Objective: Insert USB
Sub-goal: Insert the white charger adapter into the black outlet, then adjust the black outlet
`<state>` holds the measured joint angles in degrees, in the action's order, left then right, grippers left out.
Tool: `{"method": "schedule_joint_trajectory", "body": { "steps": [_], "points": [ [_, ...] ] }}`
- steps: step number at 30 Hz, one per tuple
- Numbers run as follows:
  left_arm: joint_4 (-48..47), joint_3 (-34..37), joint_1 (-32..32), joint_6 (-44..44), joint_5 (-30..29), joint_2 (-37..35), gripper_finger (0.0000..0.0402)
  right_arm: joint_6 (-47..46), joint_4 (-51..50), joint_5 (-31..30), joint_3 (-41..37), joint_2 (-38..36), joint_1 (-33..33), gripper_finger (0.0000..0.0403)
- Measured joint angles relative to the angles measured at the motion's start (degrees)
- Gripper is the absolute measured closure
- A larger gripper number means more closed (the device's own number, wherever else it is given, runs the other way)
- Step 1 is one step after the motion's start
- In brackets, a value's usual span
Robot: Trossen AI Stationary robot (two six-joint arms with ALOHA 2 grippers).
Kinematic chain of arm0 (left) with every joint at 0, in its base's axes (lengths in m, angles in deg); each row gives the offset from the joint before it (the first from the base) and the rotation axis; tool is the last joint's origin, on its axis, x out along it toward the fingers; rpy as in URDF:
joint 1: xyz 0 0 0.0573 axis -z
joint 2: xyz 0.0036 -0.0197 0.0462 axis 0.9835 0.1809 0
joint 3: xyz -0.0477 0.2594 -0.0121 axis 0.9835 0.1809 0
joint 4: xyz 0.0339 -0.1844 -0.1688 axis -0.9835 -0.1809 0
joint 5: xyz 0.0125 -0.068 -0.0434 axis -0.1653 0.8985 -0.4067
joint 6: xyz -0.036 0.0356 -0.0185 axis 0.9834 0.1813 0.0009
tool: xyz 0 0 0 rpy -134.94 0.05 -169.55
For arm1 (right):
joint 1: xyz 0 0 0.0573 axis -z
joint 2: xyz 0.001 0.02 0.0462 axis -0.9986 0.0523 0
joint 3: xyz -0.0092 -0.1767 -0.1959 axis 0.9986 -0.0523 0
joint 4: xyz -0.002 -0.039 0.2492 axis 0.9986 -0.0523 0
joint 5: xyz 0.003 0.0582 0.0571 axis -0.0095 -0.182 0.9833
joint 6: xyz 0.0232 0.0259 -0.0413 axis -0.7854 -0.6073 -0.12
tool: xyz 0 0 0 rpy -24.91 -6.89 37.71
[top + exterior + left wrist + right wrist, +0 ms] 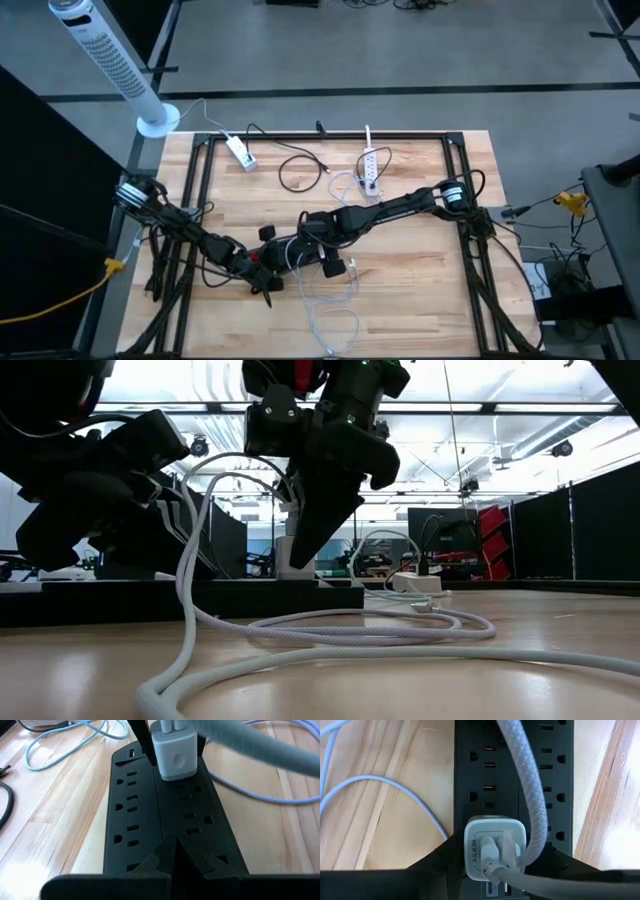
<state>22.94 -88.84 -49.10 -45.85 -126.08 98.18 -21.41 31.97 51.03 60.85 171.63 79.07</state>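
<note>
the right gripper clasps a white charger between its dark fingers, one on each side of the block. the charger's side carries raised letters that read "ailkin", though the first letter may be cut off by the edge. two white usb plugs sit in its face, and a thick braided cable loops up from it, crossing over the black power strip just beyond the fingers. the charger stands on that strip, near one end of its two rows of outlets.

from the opposite end, the left gripper has its fingers closed together, tips resting on the power strip's middle ridge, with the charger standing upright a few outlets ahead of it.

in the low view the right gripper points down at the charger, with pale cable coiled on the wooden table in front.
</note>
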Motion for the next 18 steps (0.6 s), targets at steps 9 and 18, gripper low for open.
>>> {"method": "schedule_joint_trajectory", "body": {
  "steps": [9, 18],
  "points": [
    [-5.39, -0.09, 0.20, 3.51, 2.41, -2.98, 0.0402, -7.33, -7.86, 1.18, -0.50, -6.85, -0.44, 0.0189],
    [-14.80, -0.09, 3.32, 14.35, 2.82, -6.36, 0.0402, -13.16, -15.80, -5.08, -0.49, -16.05, -1.33, 0.0075]
  ]
}}
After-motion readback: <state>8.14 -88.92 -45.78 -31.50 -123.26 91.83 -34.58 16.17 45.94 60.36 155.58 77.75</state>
